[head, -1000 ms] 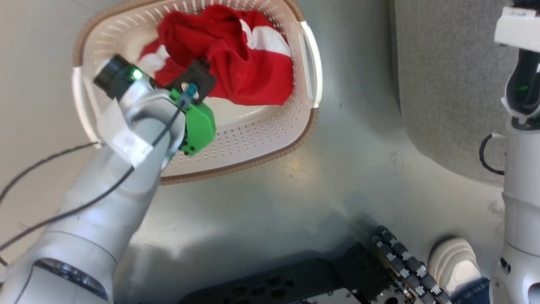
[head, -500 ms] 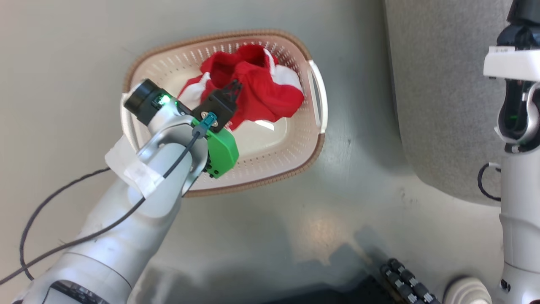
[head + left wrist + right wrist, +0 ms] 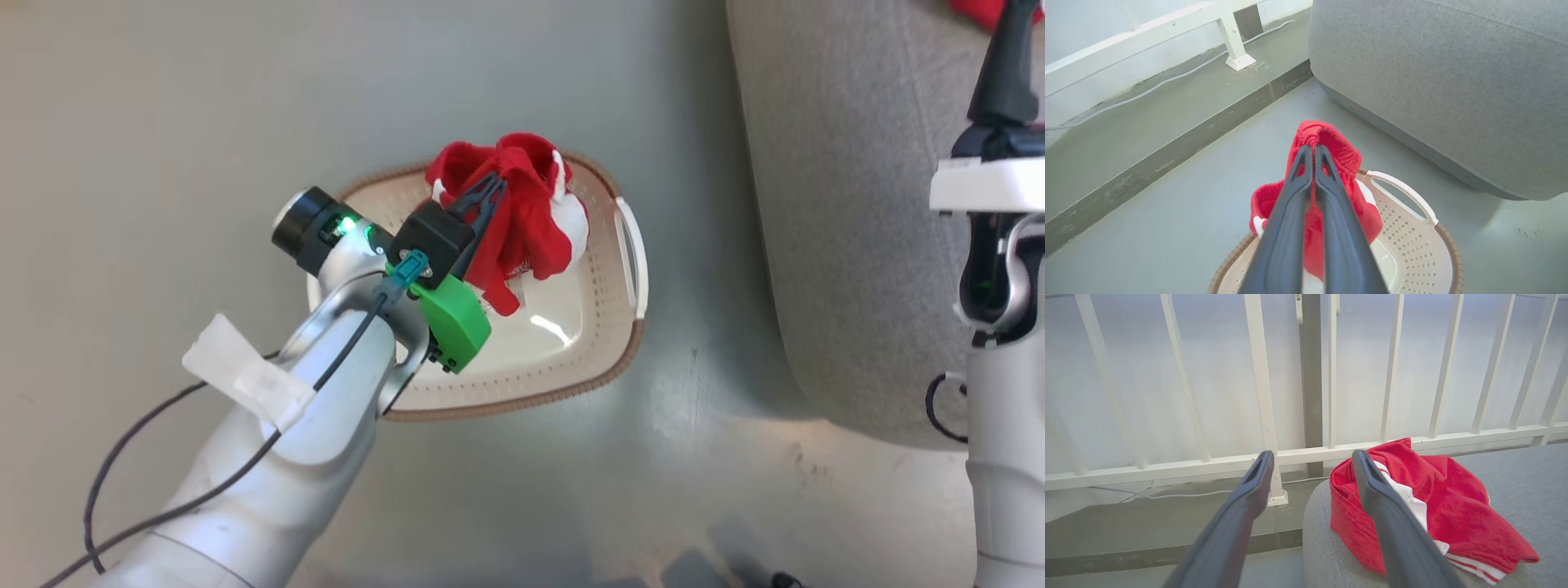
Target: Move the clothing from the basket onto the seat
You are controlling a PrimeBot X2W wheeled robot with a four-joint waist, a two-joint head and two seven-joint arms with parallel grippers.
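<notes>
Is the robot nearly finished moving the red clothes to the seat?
Looks close. Done: one red garment lies on the seat. In hand: the left gripper is shut on a second garment, held up over the basket. Left: carry it over to the seat and let go.

Smooth grey floor (image 3: 1180, 212) bears the cream-white perforated plastic basket with brown woven rim (image 3: 1412, 261), right beneath my left gripper (image 3: 1313, 149). The big grey fabric cushion seat (image 3: 1527, 486) carries a crumpled red-and-white fabric garment (image 3: 1445, 498) just beyond my right gripper (image 3: 1311, 455).
</notes>
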